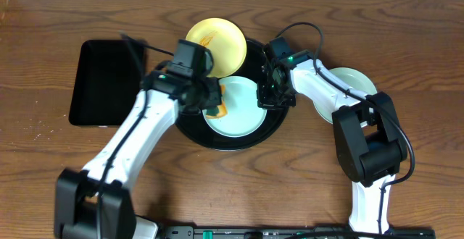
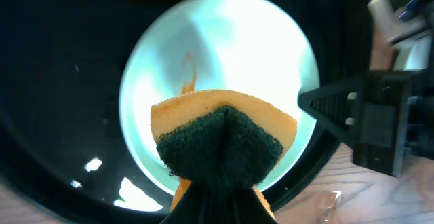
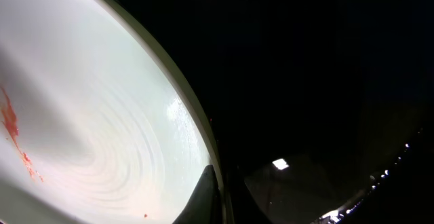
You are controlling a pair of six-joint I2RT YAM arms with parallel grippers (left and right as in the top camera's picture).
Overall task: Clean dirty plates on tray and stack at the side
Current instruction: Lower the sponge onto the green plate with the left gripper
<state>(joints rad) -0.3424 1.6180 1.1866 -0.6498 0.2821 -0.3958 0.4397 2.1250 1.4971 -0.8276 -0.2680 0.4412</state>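
Left wrist view showed the left gripper (image 2: 218, 195) pinching a sponge (image 2: 224, 132) just over the mint plate (image 2: 230, 41) on the tray (image 2: 54, 115), an orange smear (image 2: 190, 80) just ahead of it. The right gripper (image 1: 274, 87), jaws pressed together, sat at the plate's rim beside the sponge; hard scrubbing could skid the plate loose.

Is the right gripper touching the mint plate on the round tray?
Touching. In the right wrist view a dark fingertip of the right gripper sits against the rim of the mint plate, no gap.
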